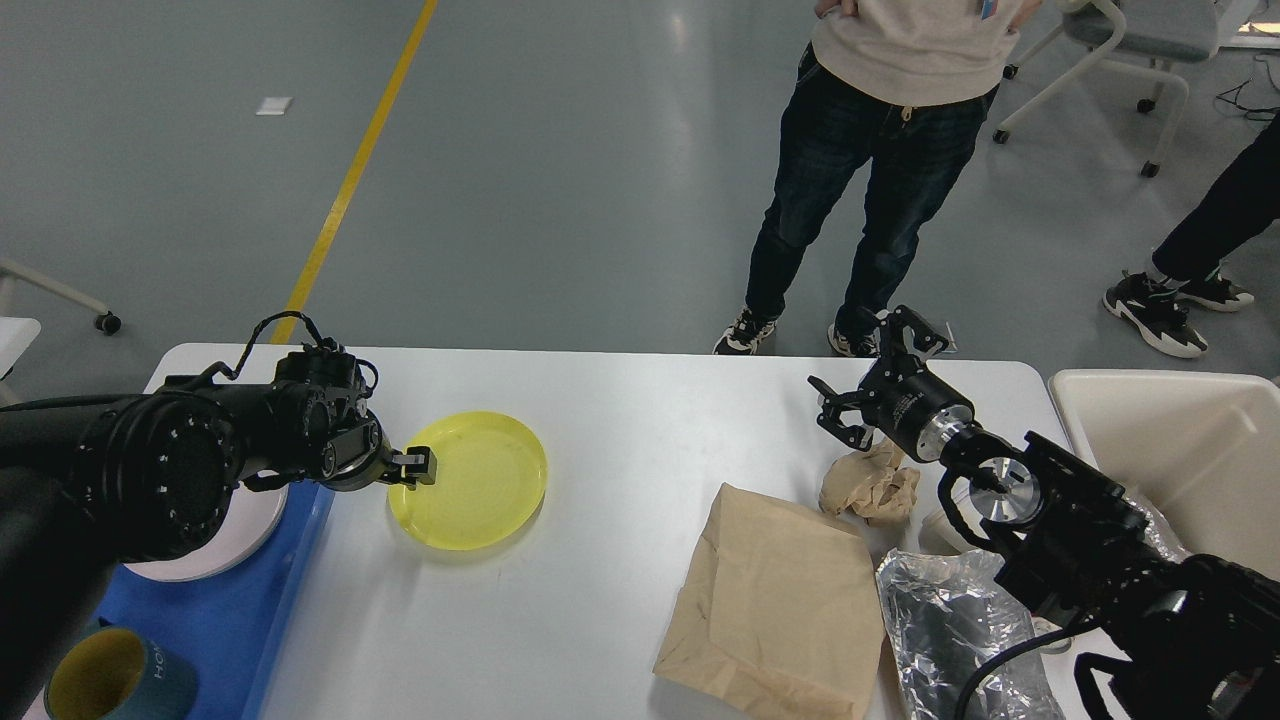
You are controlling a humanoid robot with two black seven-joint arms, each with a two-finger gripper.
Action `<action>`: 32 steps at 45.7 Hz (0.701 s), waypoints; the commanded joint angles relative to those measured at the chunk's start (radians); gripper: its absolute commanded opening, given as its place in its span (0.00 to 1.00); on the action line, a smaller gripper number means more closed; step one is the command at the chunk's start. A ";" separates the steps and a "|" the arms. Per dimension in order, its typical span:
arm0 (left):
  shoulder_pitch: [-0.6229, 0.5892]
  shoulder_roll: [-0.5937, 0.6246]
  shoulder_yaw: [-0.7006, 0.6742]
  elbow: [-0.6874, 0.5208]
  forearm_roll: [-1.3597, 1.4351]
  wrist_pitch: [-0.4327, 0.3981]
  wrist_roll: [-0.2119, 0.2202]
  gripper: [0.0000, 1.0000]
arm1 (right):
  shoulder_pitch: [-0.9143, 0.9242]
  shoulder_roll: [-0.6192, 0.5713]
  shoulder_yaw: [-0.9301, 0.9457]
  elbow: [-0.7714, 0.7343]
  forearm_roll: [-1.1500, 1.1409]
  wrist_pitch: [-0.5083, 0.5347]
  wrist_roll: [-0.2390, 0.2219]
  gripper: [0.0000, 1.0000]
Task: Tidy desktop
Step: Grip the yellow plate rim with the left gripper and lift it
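The white desktop [620,420] fills the lower view. A yellow translucent plate [480,485] lies on it left of centre. My left gripper [415,468] is shut on the plate's left rim. My right gripper [880,365] is open and empty, hovering just above and behind a crumpled brown paper ball [870,487]. A flat brown paper bag [775,600] lies in front of the ball. A crumpled silver foil bag [945,625] lies to its right, partly under my right arm.
A blue tray [230,610] at the left edge holds a white plate [235,530] and a blue cup with yellow inside [115,680]. A cream bin [1180,450] stands at the right edge. People stand on the floor beyond the table.
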 commanded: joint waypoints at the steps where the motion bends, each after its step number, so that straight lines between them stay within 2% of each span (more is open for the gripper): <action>1: 0.022 -0.003 -0.031 0.014 0.000 -0.002 0.000 0.89 | 0.000 0.000 0.000 0.000 0.000 0.000 0.000 1.00; 7: 0.041 -0.003 -0.074 0.014 0.000 -0.005 0.000 0.88 | 0.000 0.000 0.000 0.000 0.000 0.000 0.000 1.00; 11: 0.050 -0.002 -0.080 0.012 0.000 -0.025 -0.001 0.83 | 0.001 0.000 0.000 0.000 0.000 0.000 0.000 1.00; 21: 0.054 0.000 -0.083 0.015 0.000 -0.098 -0.012 0.59 | 0.000 0.000 0.000 0.000 0.000 0.000 0.000 1.00; 32: 0.059 -0.003 -0.083 0.026 0.000 -0.121 -0.014 0.53 | 0.000 0.000 0.000 0.000 0.000 0.000 0.000 1.00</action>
